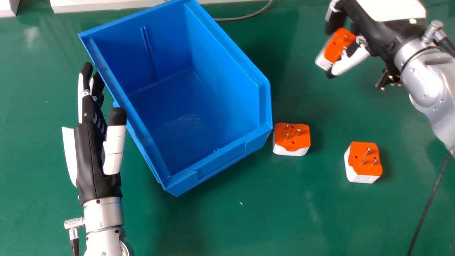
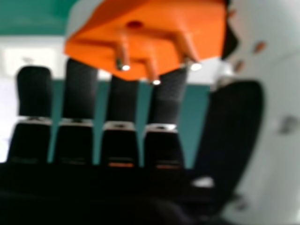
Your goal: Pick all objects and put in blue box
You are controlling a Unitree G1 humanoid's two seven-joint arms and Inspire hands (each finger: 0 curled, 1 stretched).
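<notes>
In the head view my right hand (image 1: 382,30) is at the upper right, above the table, its fingers and thumb pinching an orange and white plug adapter (image 1: 337,46). The right hand view has that adapter (image 2: 159,33) with its metal pins, held between the thumb and fingers of the right hand (image 2: 119,145). The blue box (image 1: 213,158) lies to the hand's left, its inside bare. Touching or close beside the box's near right corner is a second adapter (image 1: 292,138), pins up. A third adapter (image 1: 363,161) rests farther right. My left hand (image 1: 94,149), open, is along the box's left side.
A thin cable (image 1: 245,17) runs behind the box, near white objects (image 1: 103,5) at the table's far edge. Another dark cable (image 1: 428,206) crosses the lower right. Green table surface (image 1: 249,220) extends in front of the box.
</notes>
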